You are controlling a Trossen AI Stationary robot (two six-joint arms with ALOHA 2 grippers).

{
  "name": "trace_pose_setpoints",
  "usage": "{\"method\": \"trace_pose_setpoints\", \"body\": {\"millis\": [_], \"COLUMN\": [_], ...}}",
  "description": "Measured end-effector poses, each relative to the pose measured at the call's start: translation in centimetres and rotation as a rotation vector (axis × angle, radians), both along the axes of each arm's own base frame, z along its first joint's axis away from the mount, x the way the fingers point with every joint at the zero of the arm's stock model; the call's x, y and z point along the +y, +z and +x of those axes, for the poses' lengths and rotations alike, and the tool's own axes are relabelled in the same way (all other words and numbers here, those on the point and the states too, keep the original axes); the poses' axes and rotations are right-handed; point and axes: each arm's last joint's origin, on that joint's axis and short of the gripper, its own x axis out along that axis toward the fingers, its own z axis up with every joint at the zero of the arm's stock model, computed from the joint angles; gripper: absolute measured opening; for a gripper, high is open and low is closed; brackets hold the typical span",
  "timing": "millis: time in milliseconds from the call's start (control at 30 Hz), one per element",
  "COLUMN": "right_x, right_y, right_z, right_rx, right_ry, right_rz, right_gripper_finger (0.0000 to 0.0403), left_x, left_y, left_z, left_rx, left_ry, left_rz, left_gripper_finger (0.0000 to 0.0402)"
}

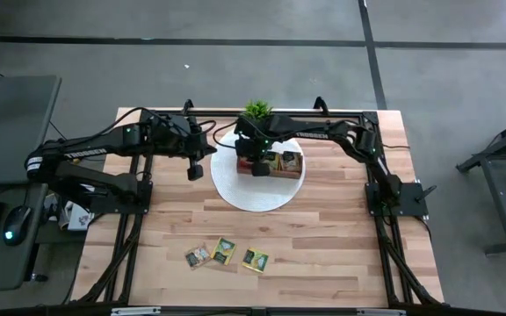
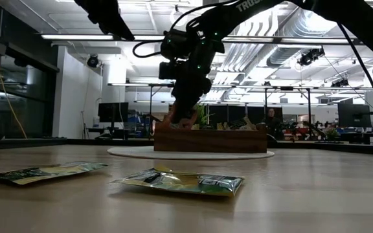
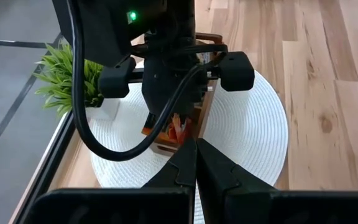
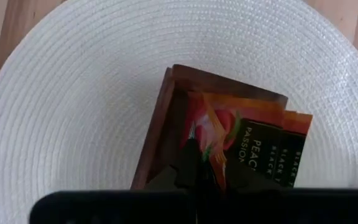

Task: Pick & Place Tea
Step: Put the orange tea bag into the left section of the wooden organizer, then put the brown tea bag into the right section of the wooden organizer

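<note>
Standing upright in the wooden tray (image 4: 157, 130), orange-red sachets (image 4: 253, 134) carry dark labels; left fingers clenched, empty, right fingers still pinching a sachet.

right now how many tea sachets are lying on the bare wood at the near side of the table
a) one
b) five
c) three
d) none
c, the high view shows three sachets in a loose row on the wood, apart from the white mat and the tray.
</note>
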Motion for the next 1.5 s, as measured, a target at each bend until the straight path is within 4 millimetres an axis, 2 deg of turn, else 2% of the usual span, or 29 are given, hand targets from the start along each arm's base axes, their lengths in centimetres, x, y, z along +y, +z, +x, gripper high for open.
{"method": "trace_pose_setpoints", "body": {"millis": [200, 567, 800, 1033, 1200, 1367, 1500], "right_x": [0.0, 0.1, 0.1, 0.3, 0.7, 2.3, 4.4], "right_y": [0.0, 0.0, 0.2, 2.9, 5.8, 8.9, 11.1], "right_z": [0.0, 0.0, -0.1, -0.8, -2.1, -4.0, -5.6], "right_rx": [-0.001, -0.002, 0.001, -0.052, -0.077, -0.074, -0.056], "right_ry": [0.003, 0.002, -0.003, -0.012, -0.040, -0.074, -0.073], "right_rz": [0.005, 0.015, 0.012, -0.027, -0.055, -0.012, 0.020], "right_gripper_finger": [0.0025, 0.0136, 0.0164, 0.0165, 0.0165, 0.0165, 0.0165], "left_x": [0.0, 0.0, 0.0, 0.0, 0.0, -0.1, -0.2], "left_y": [0.0, 0.0, 0.0, -0.1, -0.3, -0.6, -2.6], "left_z": [0.0, 0.0, 0.0, -0.1, -0.2, -0.6, -0.5], "left_rx": [0.000, 0.000, 0.001, 0.015, 0.041, 0.082, 0.114], "left_ry": [0.001, 0.002, 0.003, 0.005, 0.003, -0.016, -0.046], "left_rz": [0.000, 0.000, 0.001, 0.010, 0.012, 0.013, -0.016], "left_gripper_finger": [0.0000, 0.0000, 0.0000, 0.0000, 0.0000, 0.0000, 0.0000]}}
